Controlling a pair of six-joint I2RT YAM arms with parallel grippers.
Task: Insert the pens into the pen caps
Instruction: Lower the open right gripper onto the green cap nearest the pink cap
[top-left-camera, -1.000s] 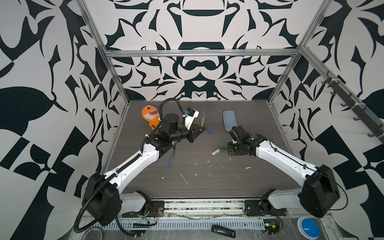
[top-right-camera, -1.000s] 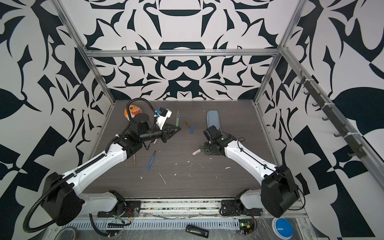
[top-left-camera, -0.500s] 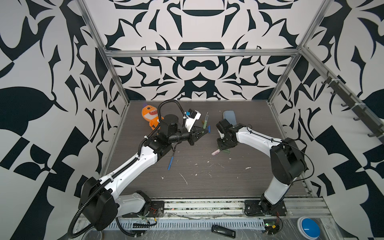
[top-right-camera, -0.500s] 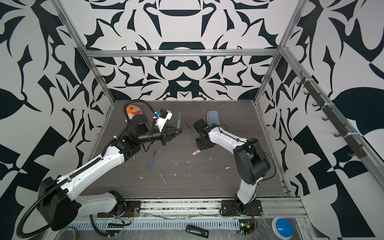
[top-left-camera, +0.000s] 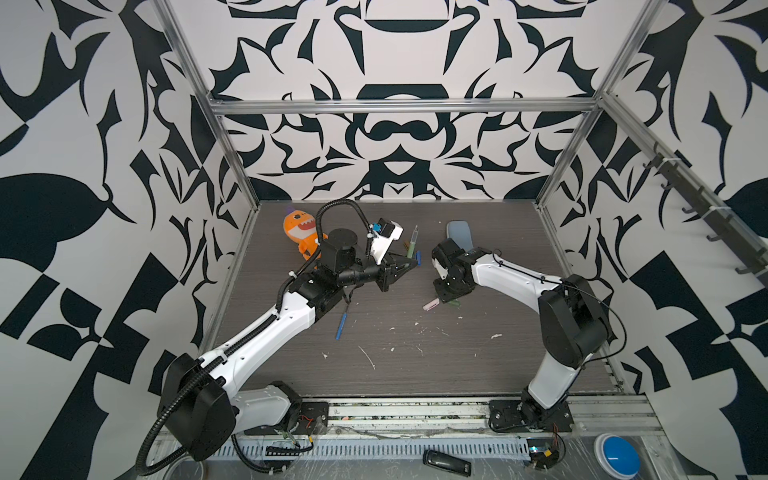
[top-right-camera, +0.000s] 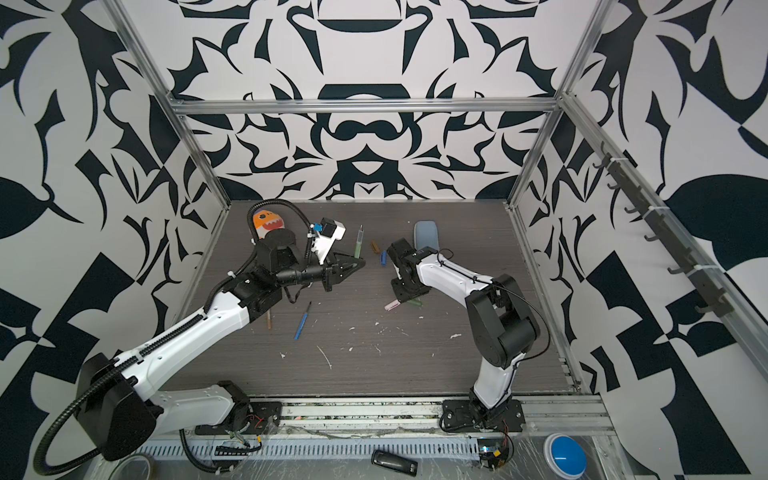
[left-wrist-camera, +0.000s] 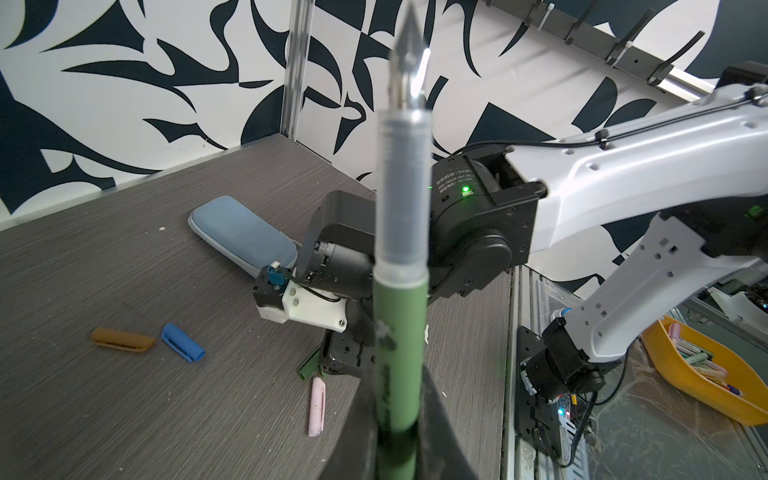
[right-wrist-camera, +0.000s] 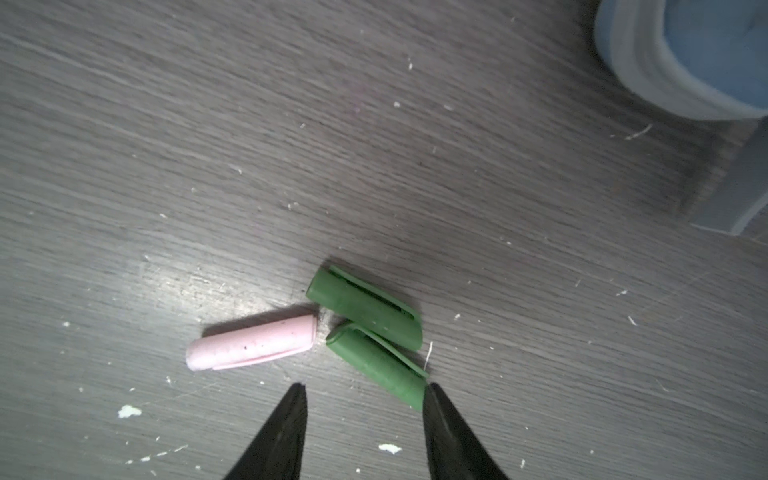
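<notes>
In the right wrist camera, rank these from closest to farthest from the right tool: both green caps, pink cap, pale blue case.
1. The green cap, beside one fingertip of the right tool.
2. The other green cap, just behind the first.
3. The pink cap, off to the side; a close call with number two.
4. The pale blue case, far across the table.

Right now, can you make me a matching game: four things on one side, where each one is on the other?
Things: 1 green pen; 2 pink cap; 3 blue cap; 4 blue pen.
Places: A beside the brown cap; B clamped in the left claw; C flat on the table by the left arm; D next to two green caps.
Pairs: 1-B, 2-D, 3-A, 4-C.
</notes>
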